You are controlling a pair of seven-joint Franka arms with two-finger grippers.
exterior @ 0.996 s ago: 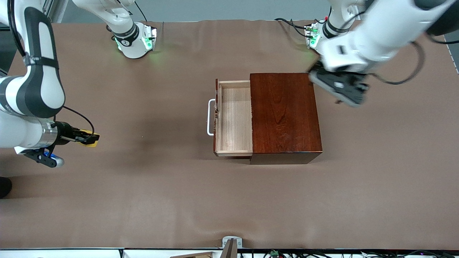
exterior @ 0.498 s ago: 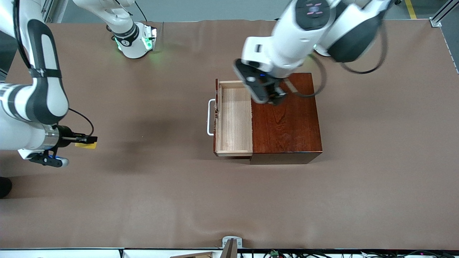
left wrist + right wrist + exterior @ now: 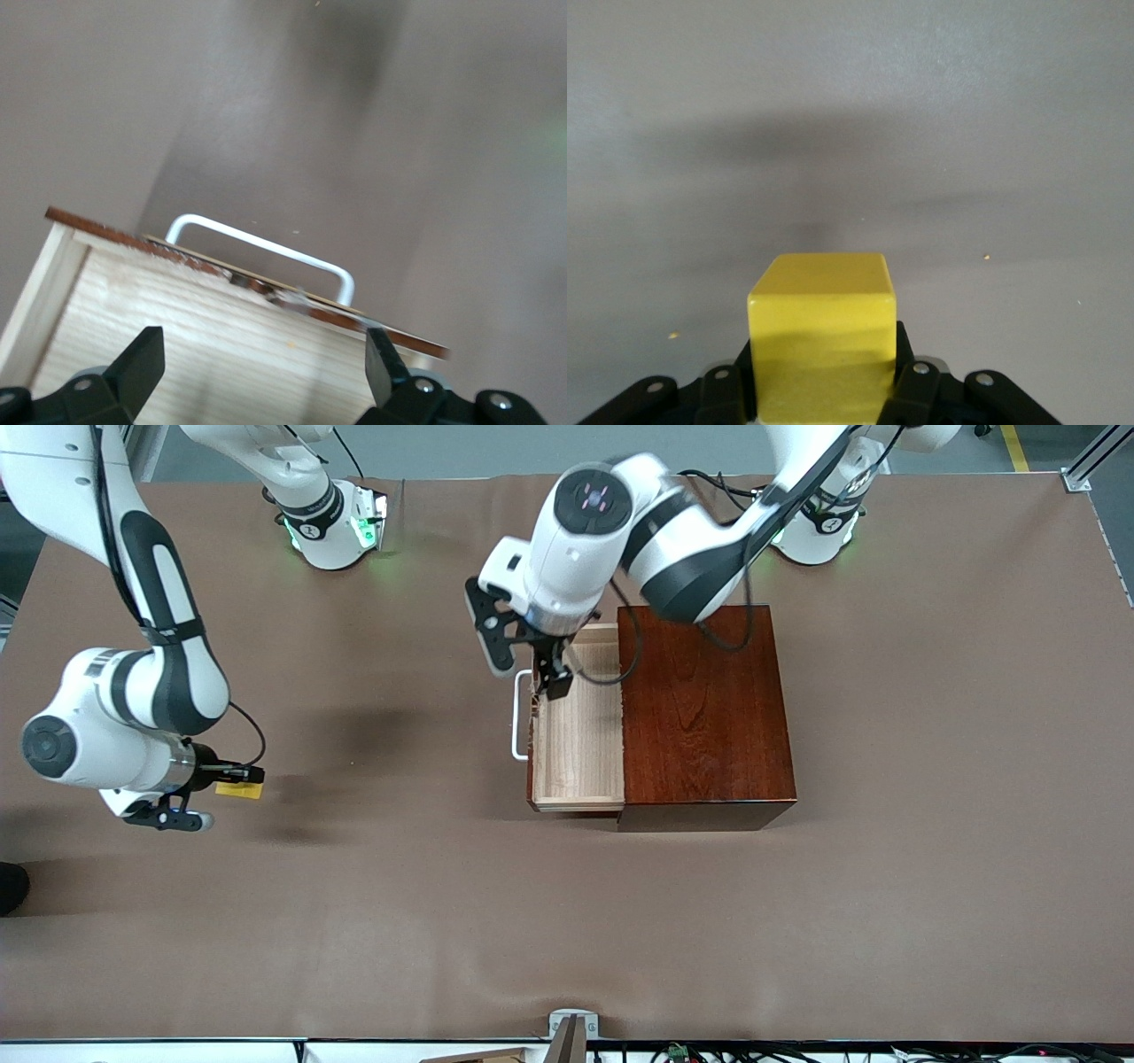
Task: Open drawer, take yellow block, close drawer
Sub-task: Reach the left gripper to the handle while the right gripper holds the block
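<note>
The drawer of pale wood stands pulled out of the mahogany box, its white bar handle pointing toward the right arm's end of the table. The tray looks empty. My left gripper hangs open over the drawer's front end, near the handle. In the left wrist view the drawer and its handle show between my spread fingers. My right gripper is shut on the yellow block just over the bare table at the right arm's end. The block shows at the bottom of the right wrist view.
The brown cloth-covered table is bare around the box. The arms' bases stand along the table's back edge. A small bracket sits at the edge nearest the front camera.
My left arm has swung from past the box, across its top, to over the drawer's front. My right gripper has shifted slightly toward the box and lowered, still holding the block.
</note>
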